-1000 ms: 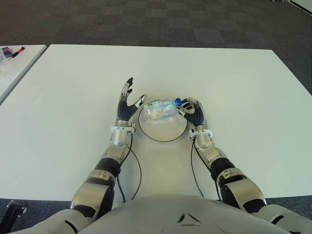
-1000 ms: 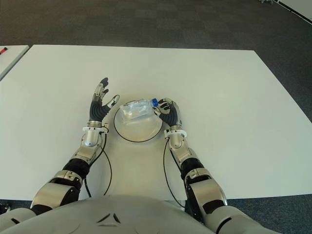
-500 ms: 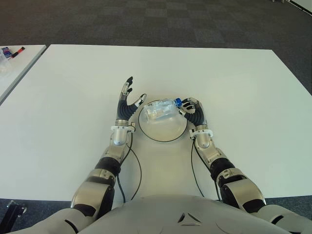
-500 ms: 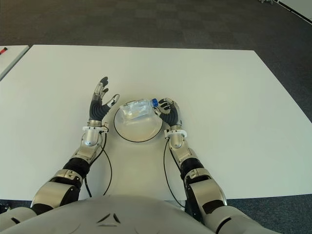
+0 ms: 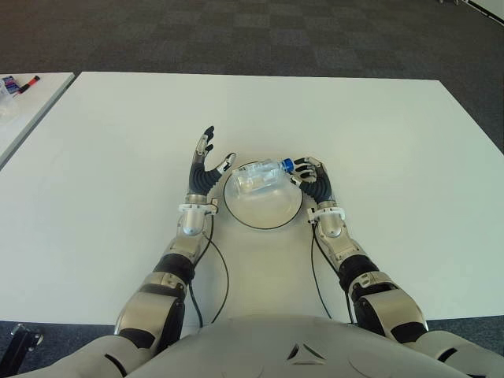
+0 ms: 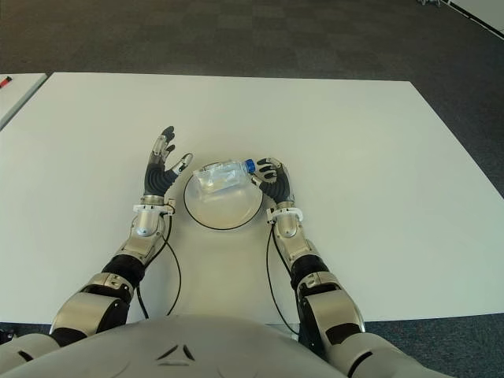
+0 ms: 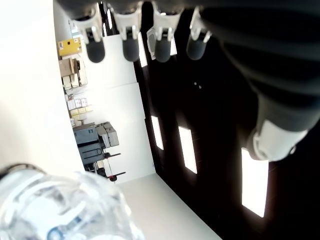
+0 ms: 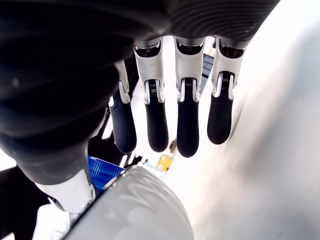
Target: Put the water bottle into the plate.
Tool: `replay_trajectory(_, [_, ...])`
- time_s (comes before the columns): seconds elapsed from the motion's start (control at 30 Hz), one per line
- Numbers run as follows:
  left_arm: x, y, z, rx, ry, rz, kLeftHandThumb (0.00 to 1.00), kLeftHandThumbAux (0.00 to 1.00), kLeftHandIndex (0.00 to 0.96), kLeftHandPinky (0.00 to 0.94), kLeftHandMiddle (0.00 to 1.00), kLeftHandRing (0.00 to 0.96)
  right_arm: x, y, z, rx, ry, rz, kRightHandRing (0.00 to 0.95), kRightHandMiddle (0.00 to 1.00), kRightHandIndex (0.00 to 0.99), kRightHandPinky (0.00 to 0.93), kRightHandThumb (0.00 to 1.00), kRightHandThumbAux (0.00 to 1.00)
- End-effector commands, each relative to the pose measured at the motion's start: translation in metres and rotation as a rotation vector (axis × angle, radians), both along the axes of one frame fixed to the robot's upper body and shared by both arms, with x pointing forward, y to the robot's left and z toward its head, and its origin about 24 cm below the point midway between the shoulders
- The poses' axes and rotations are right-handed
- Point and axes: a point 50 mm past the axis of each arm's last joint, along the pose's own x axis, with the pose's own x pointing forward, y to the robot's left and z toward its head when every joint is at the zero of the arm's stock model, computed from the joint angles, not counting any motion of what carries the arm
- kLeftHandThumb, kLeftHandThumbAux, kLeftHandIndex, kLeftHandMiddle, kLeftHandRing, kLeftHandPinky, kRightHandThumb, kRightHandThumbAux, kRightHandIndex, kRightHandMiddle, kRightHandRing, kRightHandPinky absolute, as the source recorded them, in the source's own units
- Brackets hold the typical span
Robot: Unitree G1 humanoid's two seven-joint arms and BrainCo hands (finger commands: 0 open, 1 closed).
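Water bottle: the clear water bottle (image 5: 261, 176) with its blue cap (image 5: 288, 165) lies on its side across the far part of the plate (image 5: 260, 216), cap end reaching out over the rim toward the right hand.
Plate: a round white plate with a dark rim, sitting on the white table (image 5: 378, 142) between the two hands.
Right hand: the right hand (image 5: 314, 183) sits just beside the plate's right edge, close to the cap. From its wrist view the fingers (image 8: 157, 127) hang straight and spread, the cap showing beside the thumb; I see nothing pinched.
Left hand: the left hand (image 5: 206, 168) is raised at the plate's left side, fingers spread wide and holding nothing.
Step in hand: as I read it, the placing looks done and the release is under way; the bottle appears to rest on the plate on its own.
Next move: likely drawing the right hand away from the cap without nudging it, since a round bottle could roll.
Edges and room: the plate is well in from every table edge, with bare table open on both sides for the hands to move.
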Motion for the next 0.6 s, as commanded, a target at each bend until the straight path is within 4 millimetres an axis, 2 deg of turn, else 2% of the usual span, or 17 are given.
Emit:
replay_trajectory(0.03, [0.0018,0.0029,-0.0016,-0.01,0.018,0.002,0.23,0.572,0.0,0.036,0.05,0.033,-0.0167,-0.0019,-0.0209,0.033,0.112,0.002,0.361,0.307,0.148,0.402,0.39,0.734])
replay_trajectory(0.23, [0.0019,0.0042,-0.0028,-0.01,0.029,0.005,0.225,0.561,0.0,0.036,0.042,0.026,-0.0168,-0.0019,-0.0203,0.056,0.112,0.011,0.347,0.289,0.104,0.395,0.327,0.732])
replay_trajectory(0.6, [0.0024,0.0063,-0.0042,-0.016,0.045,-0.002,0.244,0.56,0.0,0.051,0.041,0.029,-0.0167,-0.0024,-0.0194,0.083,0.108,0.024,0.352,0.29,0.095,0.405,0.315,0.732])
